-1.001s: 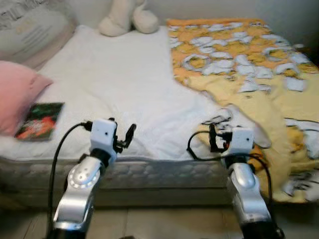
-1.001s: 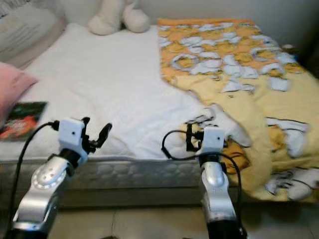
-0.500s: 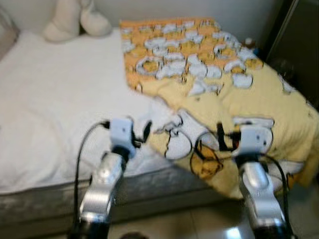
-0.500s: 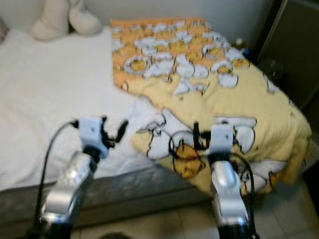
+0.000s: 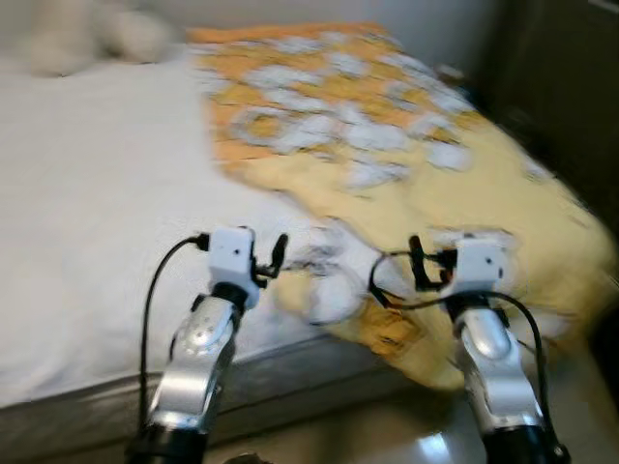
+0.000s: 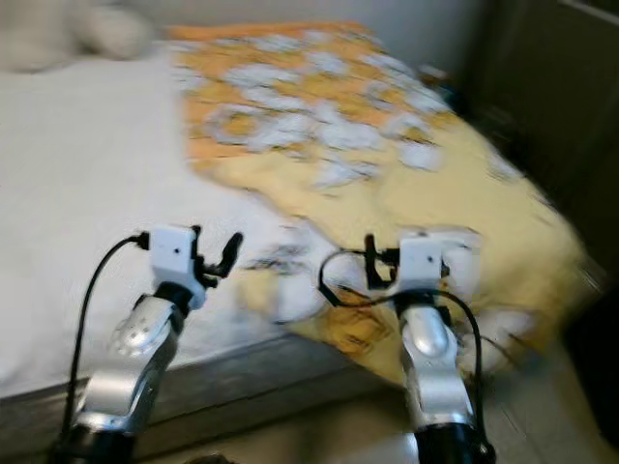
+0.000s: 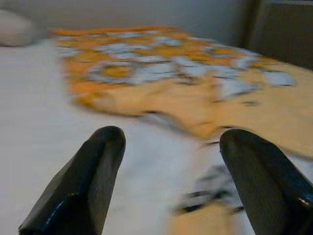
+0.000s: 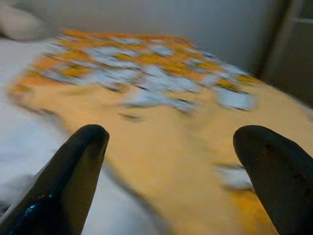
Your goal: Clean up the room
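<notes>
While my head views are blurred, I can make out my left claw (image 5: 274, 253) raised over the near edge of the bed (image 5: 87, 222), its fingers (image 7: 83, 181) spread wide and holding nothing. My right claw (image 5: 418, 263) hangs over the yellow blanket (image 5: 426, 174), likewise spread and empty. That blanket, patterned in orange and white, lies rumpled across the bed's right half and spills over the near edge. A pale plush toy (image 5: 87, 34) sits at the far end.

Bed (image 5: 87, 242), white sheet, grey mattress edge; pale wall (image 8: 161, 19) behind; dark wardrobe (image 6: 542, 106) right; glossy tiled floor (image 5: 426, 447)
</notes>
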`<state>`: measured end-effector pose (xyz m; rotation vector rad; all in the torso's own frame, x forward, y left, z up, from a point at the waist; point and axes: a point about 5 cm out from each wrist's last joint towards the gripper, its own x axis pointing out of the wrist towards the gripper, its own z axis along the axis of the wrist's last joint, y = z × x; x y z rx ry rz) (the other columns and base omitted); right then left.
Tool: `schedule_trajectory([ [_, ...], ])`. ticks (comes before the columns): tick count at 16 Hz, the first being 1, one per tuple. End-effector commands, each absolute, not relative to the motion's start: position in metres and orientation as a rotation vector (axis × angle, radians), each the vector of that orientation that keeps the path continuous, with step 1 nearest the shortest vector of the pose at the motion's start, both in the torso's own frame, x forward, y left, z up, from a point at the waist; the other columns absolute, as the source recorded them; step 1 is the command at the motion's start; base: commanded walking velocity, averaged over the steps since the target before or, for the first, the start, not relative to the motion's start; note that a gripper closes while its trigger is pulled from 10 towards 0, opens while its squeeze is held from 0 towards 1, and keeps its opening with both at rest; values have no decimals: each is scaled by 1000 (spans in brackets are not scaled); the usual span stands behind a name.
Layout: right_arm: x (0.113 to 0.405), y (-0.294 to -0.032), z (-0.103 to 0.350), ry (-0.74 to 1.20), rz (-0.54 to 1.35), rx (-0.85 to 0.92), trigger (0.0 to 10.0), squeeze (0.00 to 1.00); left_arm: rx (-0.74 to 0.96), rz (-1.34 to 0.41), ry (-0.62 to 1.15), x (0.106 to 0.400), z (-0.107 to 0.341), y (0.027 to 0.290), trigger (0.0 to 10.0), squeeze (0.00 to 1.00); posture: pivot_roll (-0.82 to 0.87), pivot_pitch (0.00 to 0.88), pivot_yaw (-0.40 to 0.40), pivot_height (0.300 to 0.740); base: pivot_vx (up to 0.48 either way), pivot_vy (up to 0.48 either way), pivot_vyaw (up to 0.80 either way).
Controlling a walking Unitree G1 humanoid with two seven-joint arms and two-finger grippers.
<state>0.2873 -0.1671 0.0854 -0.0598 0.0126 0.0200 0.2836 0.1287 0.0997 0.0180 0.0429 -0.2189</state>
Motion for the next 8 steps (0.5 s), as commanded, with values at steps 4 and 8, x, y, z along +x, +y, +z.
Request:
schedule_trajectory([
  [4, 289, -164, 72, 82, 31, -19, 10000, 0, 59, -128, 7, 286, 110, 142, 10000, 0, -85, 0, 16, 740, 344, 0, 0],
  [8, 299, -166, 59, 142, -7, 20, 10000, 0, 89, -117, 25, 281, 112, 156, 10000, 0, -46, 0, 50, 740, 0, 0, 0],
])
